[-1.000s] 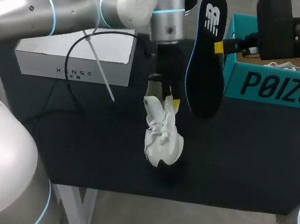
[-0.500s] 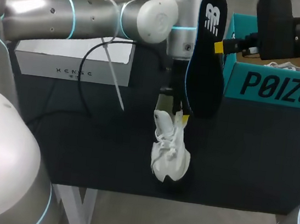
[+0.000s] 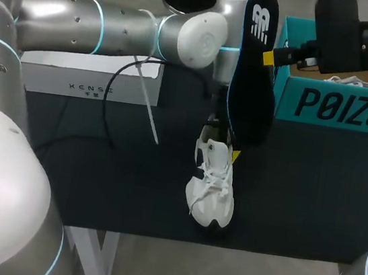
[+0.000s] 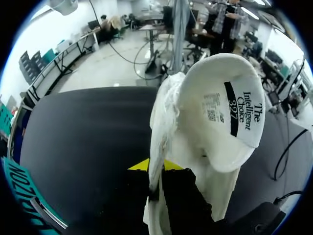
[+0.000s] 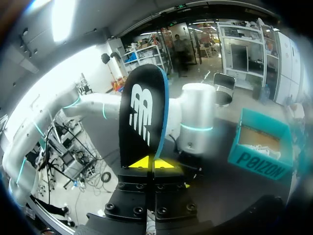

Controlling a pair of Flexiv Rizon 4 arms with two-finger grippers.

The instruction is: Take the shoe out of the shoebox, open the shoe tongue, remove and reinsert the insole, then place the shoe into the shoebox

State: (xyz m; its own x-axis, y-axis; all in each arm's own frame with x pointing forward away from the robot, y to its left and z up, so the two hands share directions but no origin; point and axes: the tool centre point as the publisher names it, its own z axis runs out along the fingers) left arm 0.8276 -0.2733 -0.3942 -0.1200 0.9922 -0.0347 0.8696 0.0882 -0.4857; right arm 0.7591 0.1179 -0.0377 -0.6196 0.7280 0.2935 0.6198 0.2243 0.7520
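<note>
Above the shoe point(image 3: 212, 189), right gripper point(image 3: 270, 57) pinches the insole point(image 3: 250, 99); left gripper point(image 3: 222, 146) clamps the shoe's collar. Reinsertion looks pending: align insole with opening

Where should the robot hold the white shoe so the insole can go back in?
Probably the thin rim at the heel end, pinched from above, where the left gripper has the shoe now. It fits between the fingers, and the opening is left free for the insole.
</note>
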